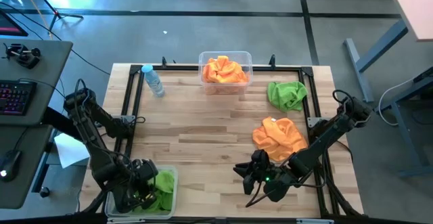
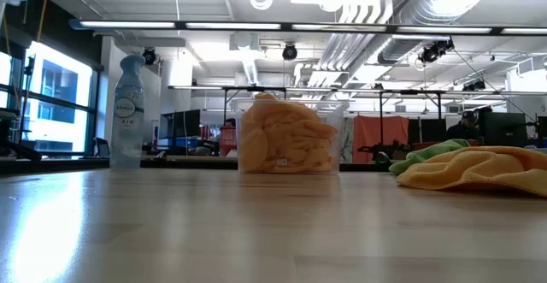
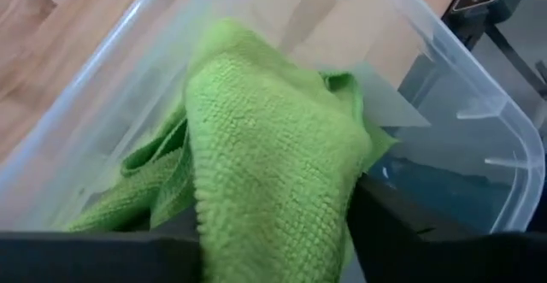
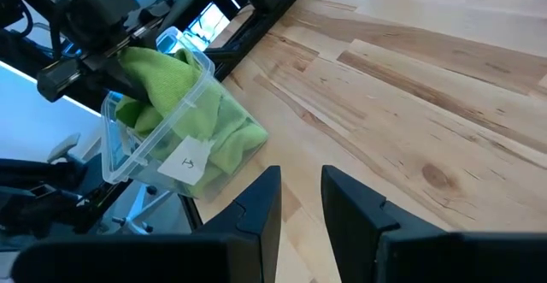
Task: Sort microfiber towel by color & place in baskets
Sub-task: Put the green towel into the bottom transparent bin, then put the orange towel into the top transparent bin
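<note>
Wrist views show left tool (image 4: 128, 69) releasing green towel (image 3: 273, 163)

Wooden table (image 1: 203, 143), two baskets (image 1: 225, 57) (image 1: 169, 176), spray bottle (image 1: 153, 80), orange towel (image 1: 279, 136), green towel (image 1: 287, 94)

Grey concrete floor (image 1: 203, 34) all around — desk with keyboard (image 1: 15, 95) at left, bright windows (image 2: 51, 103), ducted ceiling (image 2: 367, 9) with strip lights.

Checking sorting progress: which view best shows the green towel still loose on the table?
The high view: the loose green towel lies whole near the table's right edge. The low view shows only a sliver behind the orange towel; neither wrist view shows it.
</note>
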